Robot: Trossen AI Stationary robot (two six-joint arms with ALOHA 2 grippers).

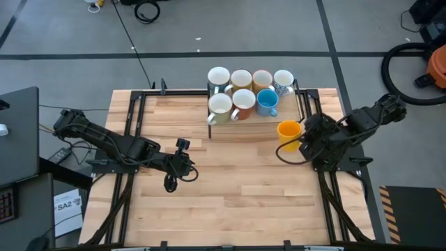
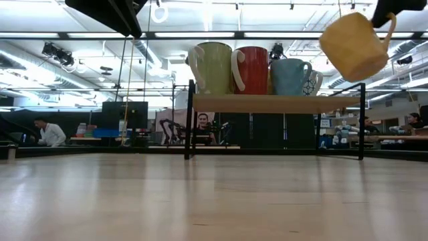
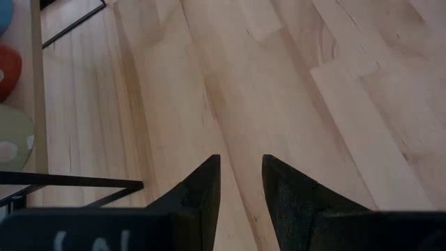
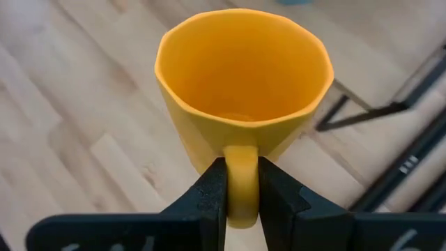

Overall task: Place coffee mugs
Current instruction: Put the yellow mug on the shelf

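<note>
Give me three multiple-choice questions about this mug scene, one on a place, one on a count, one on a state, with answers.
1. Where is the orange mug?
A. On the rack
B. Held in the air by the right claw
C. Lying on the table

2. How many mugs stand on the raised rack?
A. Four
B. Seven
C. Ten

3. What is the left claw doing?
A. Holding nothing, fingers slightly apart over the table
B. Gripping a white mug
C. Gripping the rack

Answers: 1 B, the right wrist view shows the fingers clamped on its handle and the low view shows it off the table. 2 B, the high view shows seven. 3 A, only bare wood shows between its fingers.
</note>
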